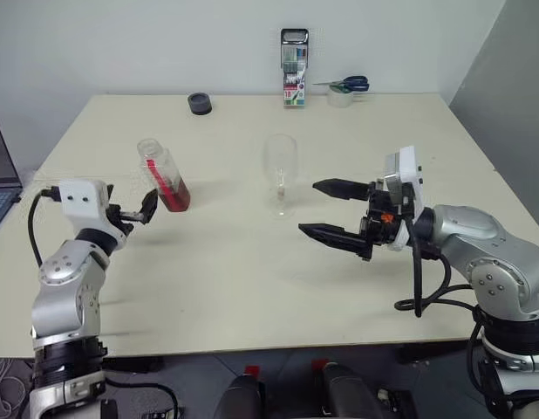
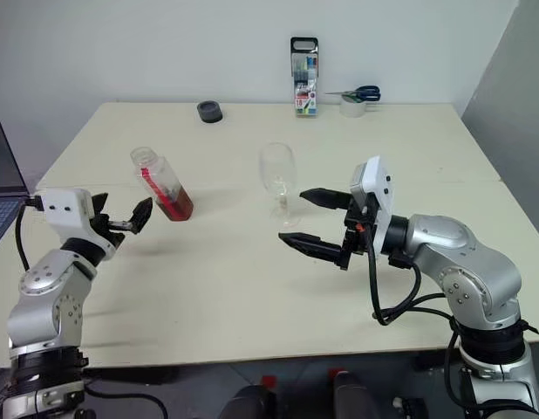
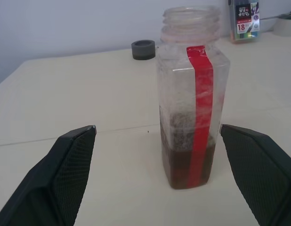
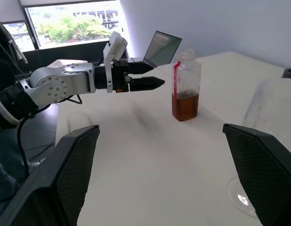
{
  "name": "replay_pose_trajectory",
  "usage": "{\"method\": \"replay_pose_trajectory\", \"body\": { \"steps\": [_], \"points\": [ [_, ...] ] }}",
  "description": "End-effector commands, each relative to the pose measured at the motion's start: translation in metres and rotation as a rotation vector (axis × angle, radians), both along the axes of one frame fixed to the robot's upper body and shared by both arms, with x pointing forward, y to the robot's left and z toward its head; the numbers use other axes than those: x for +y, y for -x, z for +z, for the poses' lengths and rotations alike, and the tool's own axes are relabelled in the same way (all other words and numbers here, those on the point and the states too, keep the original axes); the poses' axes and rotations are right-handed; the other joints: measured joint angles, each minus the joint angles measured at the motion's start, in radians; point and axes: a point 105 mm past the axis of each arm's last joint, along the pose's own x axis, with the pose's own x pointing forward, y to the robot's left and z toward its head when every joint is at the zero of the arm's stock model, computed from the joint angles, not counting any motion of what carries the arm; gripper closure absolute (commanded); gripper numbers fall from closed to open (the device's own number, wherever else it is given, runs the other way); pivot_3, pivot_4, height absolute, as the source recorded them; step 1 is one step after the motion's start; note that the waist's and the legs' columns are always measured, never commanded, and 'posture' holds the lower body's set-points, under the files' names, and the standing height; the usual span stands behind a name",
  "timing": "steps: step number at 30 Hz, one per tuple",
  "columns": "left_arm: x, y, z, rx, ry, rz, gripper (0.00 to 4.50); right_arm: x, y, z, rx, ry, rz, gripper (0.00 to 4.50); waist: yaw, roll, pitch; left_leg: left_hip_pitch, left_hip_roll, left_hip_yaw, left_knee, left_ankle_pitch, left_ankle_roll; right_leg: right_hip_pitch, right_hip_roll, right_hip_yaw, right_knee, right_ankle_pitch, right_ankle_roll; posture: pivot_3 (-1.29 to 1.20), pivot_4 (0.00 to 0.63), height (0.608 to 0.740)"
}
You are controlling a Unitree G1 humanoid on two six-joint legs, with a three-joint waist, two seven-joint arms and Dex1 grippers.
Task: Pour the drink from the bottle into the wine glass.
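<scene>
Two grippers hang over the pale tabletop (image 1: 252,288) with nothing in either of them. The left gripper (image 2: 130,217) points level at the bottle (image 2: 163,185), its black fingers (image 3: 65,165) spread wide and stopping just short of it; in the left wrist view the bottle stands between the two fingertips but beyond them, untouched. The bottle is upright and uncapped, in the left half of the tabletop, well in from the left edge, with a red label strip (image 3: 198,113) running down one face. The drink (image 4: 185,107) fills only its lower part, a reddish-brown layer at the bottom. The wine glass (image 1: 280,175) stands upright near the middle of the tabletop, apart from the bottle, and looks empty. The right gripper (image 1: 326,209) is held above the tabletop just beside the glass, on the side of the right edge, pointing toward it with its fingers released and wide apart, touching nothing. Along the far edge lie a dark round cap-like object (image 1: 200,104), a pack of pens (image 1: 294,68) standing upright, and scissors (image 1: 350,85) resting on a roll of tape (image 1: 340,97). A laptop (image 1: 3,179) sits past the left edge.
</scene>
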Motion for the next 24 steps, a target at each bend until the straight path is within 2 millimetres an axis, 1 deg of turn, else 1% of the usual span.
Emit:
{"method": "replay_pose_trajectory", "body": {
  "steps": [1,4,9,16,24],
  "points": [
    [-0.009,-0.008,0.011,-0.026,-0.037,-0.061,0.00,-0.002,0.003,0.009,-0.032,-0.024,-0.009,0.03,0.000,0.000,0.000,0.000,0.000,0.000,0.000,0.000,0.000,0.000,0.000,0.000,0.000,0.000,0.000,0.00,0.150,0.740],
    [-0.012,-0.013,0.012,-0.030,-0.039,-0.079,0.00,-0.003,0.004,0.009,-0.031,-0.026,-0.023,0.03,0.000,0.000,0.000,0.000,0.000,0.000,0.000,0.000,0.000,0.000,0.000,0.000,0.000,0.000,0.000,0.00,0.150,0.740],
    [-0.019,-0.021,0.008,-0.020,-0.041,-0.107,0.00,-0.003,0.004,0.011,-0.031,-0.036,-0.040,0.03,0.000,0.000,0.000,0.000,0.000,0.000,0.000,0.000,0.000,0.000,0.000,0.000,0.000,0.000,0.000,0.00,0.150,0.740],
    [-0.019,-0.036,0.007,-0.030,-0.050,-0.099,0.00,-0.004,0.005,0.013,-0.034,-0.035,-0.050,0.03,0.000,0.000,0.000,0.000,0.000,0.000,0.000,0.000,0.001,0.000,0.000,0.000,0.000,0.000,0.000,0.00,0.150,0.740],
    [-0.021,-0.058,0.007,-0.050,-0.065,-0.093,0.00,-0.007,0.004,0.016,-0.039,-0.029,-0.065,0.03,0.000,0.000,0.000,-0.001,0.000,0.000,0.000,0.000,0.001,-0.001,0.000,-0.001,0.000,0.000,0.000,0.00,0.150,0.740]
  ]
}}
